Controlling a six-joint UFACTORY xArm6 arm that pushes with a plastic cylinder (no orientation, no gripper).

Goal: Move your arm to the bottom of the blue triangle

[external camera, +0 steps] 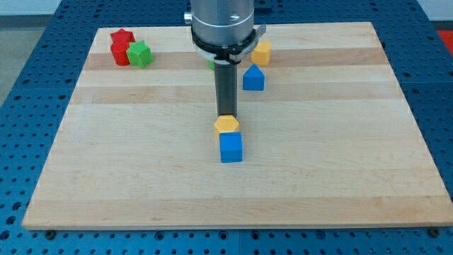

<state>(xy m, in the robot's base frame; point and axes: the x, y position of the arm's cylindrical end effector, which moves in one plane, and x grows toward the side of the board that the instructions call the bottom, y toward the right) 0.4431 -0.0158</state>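
The blue triangle block (253, 78) sits right of the board's centre, near the view's top. My tip (226, 115) is below and to the left of it, about a block's width away. The tip stands right at the top edge of a yellow hexagon block (226, 125). A blue cube (231, 146) touches that yellow block from below. Another yellow block (262, 52) lies just above the blue triangle.
A red star (122, 35), a red block (120, 54) and a green star (140, 54) are clustered at the board's top left. A sliver of a green block (211, 64) shows behind the arm. The wooden board (340, 156) lies on a blue perforated table.
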